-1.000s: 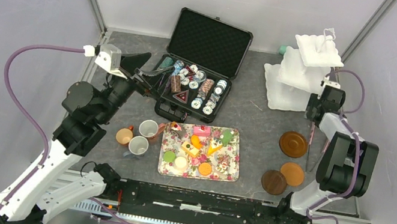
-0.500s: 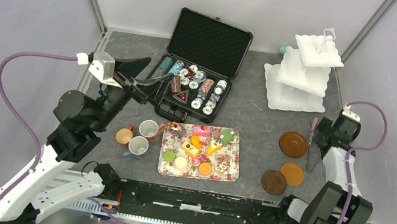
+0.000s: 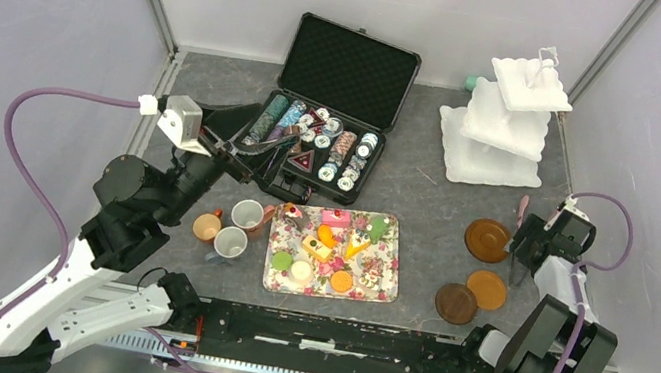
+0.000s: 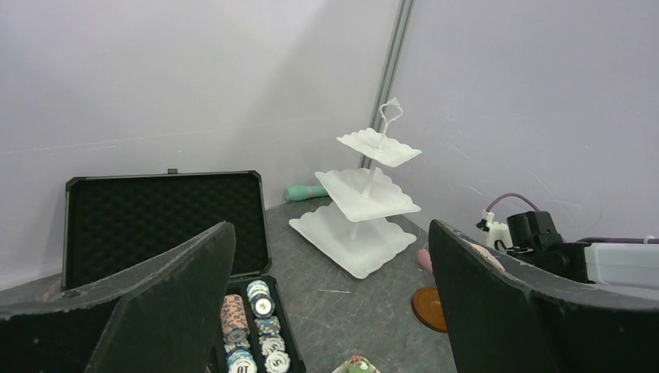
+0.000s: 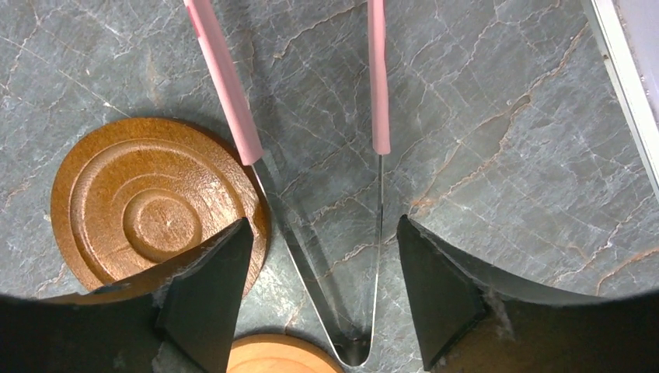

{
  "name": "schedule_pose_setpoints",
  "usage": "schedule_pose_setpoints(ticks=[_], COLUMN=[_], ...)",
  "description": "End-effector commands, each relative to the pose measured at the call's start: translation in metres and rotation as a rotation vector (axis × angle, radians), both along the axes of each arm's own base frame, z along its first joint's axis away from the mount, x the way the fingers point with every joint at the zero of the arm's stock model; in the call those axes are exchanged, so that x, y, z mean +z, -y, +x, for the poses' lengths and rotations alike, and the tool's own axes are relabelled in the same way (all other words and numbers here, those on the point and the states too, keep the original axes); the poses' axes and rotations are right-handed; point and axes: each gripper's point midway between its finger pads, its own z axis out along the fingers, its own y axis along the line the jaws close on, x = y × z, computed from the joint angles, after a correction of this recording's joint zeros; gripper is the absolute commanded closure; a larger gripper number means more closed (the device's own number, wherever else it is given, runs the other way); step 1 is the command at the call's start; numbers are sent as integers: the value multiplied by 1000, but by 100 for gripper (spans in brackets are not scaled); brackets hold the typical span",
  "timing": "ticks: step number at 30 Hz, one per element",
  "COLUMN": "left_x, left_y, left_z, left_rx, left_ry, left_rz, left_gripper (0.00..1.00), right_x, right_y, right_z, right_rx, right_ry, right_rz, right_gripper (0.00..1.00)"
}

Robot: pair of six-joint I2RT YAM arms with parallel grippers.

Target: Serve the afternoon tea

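Observation:
The toy cakes and macarons (image 3: pixel 329 242) lie on a flowered tray (image 3: pixel 395 261) at the table's near middle. Three small mugs stand left of it: an orange-brown one (image 3: pixel 207 226), a grey one (image 3: pixel 248 214) and a white one (image 3: pixel 230 244). My left gripper (image 3: pixel 258 142) is open and empty, held high over the near left corner of the chip case. My right gripper (image 3: pixel 523 255) is open and low over the table; its fingers straddle the hinged end of the pink tongs (image 5: pixel 225 85), apart from them.
An open black case (image 3: pixel 346 68) of poker chips (image 4: pixel 247 322) sits at the back middle. A white three-tier stand (image 3: pixel 504 124) is at the back right, also in the left wrist view (image 4: pixel 365 203). Three wooden coasters (image 3: pixel 488 239) (image 3: pixel 487 289) (image 3: pixel 456 303) lie by the tongs.
My right arm has swung from beside the white stand toward the near edge and come down over the tongs. My left gripper has shifted slightly toward the near edge, over the case.

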Motion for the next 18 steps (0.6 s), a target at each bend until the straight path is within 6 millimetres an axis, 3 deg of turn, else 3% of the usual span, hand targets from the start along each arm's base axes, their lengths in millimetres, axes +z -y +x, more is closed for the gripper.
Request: schedule_pose_setpoints(ticks=[1,5,18], left_x=[7,7,5], left_y=[-5,-6,-4], left_z=[1,1,3], left_rx=[34,37,36], left_ry=[48,48,44], left_rz=[13,13,16], left_gripper=[0,0,0], right_x=[1,-1,-9], right_y=[7,17,25], right_z=[10,9,28], right_rx=[-1,-24,-27], right_ry=[29,-4,3], right_rz=[-21,-55,-48], right_gripper=[29,44,37])
